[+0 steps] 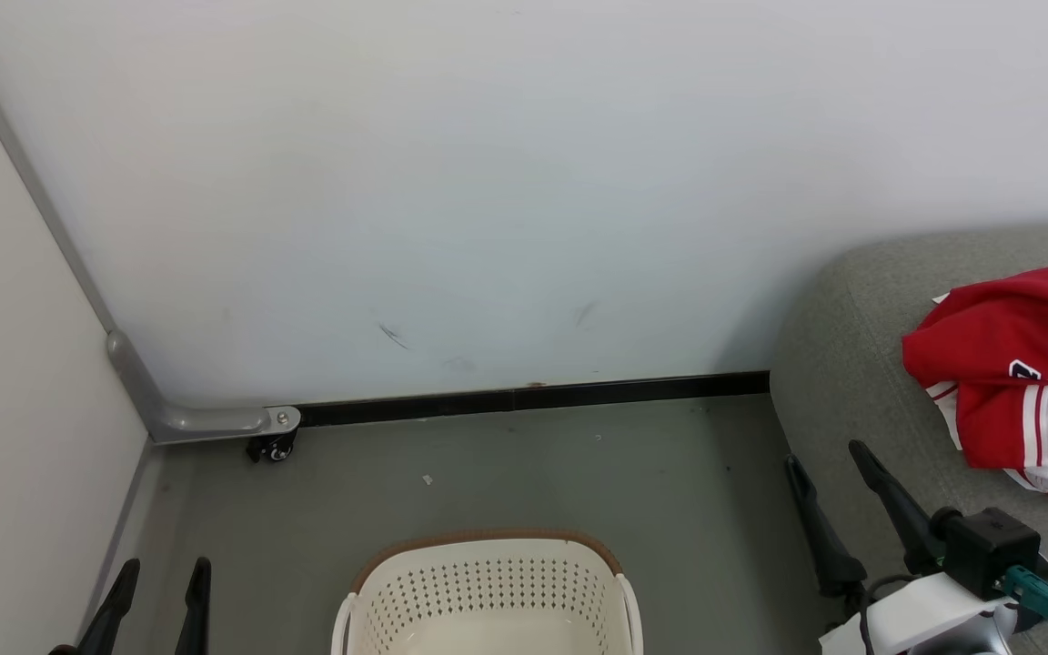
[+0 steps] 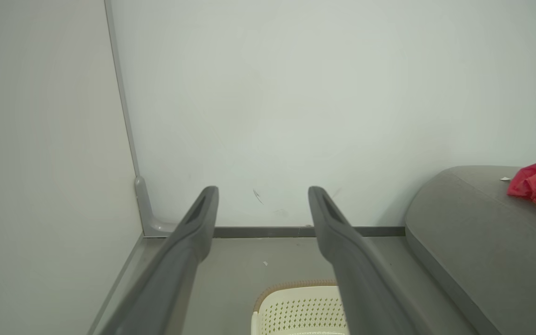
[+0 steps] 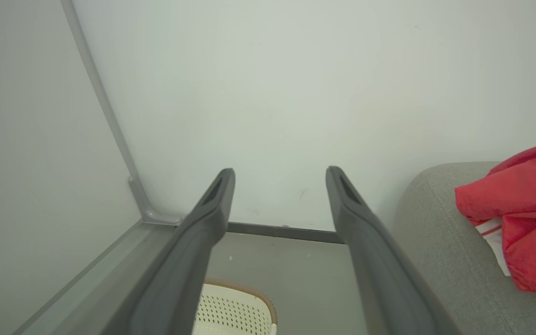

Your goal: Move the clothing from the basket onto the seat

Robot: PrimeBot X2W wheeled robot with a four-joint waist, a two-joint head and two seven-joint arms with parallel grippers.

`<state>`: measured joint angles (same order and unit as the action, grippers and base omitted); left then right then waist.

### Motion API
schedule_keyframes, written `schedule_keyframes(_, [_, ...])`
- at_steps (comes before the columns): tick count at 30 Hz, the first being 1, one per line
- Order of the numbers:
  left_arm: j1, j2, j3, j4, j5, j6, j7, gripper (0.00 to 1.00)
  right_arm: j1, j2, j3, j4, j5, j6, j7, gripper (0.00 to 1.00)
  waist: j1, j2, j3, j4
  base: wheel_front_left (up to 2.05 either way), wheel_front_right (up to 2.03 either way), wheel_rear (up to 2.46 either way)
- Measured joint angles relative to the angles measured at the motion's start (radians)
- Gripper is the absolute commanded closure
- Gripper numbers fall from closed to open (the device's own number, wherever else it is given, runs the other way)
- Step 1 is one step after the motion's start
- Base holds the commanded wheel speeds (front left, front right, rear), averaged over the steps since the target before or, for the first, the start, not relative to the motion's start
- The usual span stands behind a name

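Red clothing [image 1: 1006, 364] crumpled on grey seat [image 1: 851, 364], basket [image 1: 488, 591] on floor

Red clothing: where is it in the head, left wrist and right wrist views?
Head view: red clothing at right edge, mid-height, on the grey seat.
Left wrist view: right edge, mid-height, cut off.
Right wrist view: right edge, mid-height and below.
Shared landmark: white basket, at the bottom edge in every view.

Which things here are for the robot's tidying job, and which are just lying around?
For the job: red-and-white fabric sports clothing, cream perforated plastic basket, grey fabric sofa seat.
Just there: small black caster wheel, tiny white floor scrap.
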<state>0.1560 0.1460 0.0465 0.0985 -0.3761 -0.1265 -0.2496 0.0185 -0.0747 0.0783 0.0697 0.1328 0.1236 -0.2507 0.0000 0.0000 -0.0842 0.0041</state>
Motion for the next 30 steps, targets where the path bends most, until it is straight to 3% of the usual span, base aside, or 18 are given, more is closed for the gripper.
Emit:
schedule_keyframes(5, [0.0, 0.0, -0.002, -0.001, 0.0, 0.0, 0.0, 0.0, 0.0, 0.0, 0.0, -0.001, 0.0, 0.0, 0.0, 0.0, 0.0, 0.0, -0.002, -0.002, 0.0, 0.0, 0.0])
schedule_keyframes(6, [0.0, -0.002, -0.003, 0.005, 0.0, 0.0, 0.002, 1.0, 0.001, 0.001, 0.0, 0.006, 0.0, 0.0, 0.0, 1.0, 0.0, 0.0, -0.002, -0.002, 0.0, 0.0, 0.0])
schedule_keyframes(12, [0.02, -0.055, -0.023, 0.073, -0.001, 0.0, 0.003, 1.0, 0.054, 0.022, 0.006, 0.074, 0.0, -0.001, 0.004, 1.0, 0.0, 0.0, -0.002, -0.002, 0.0, 0.0, 0.0])
schedule_keyframes(16, [0.023, -0.061, -0.022, 0.085, -0.026, 0.0, 0.013, 1.0, 0.066, 0.025, 0.008, 0.077, 0.021, -0.001, 0.004, 1.0, 0.0, 0.0, -0.002, -0.003, 0.0, 0.0, 0.0])
schedule_keyframes(30, [-0.007, -0.065, -0.008, 0.111, -0.22, 0.0, 0.074, 1.0, 0.064, 0.028, -0.003, 0.072, 0.275, -0.001, 0.036, 1.0, 0.0008, 0.0, 0.008, -0.003, 0.0, 0.0, 0.0])
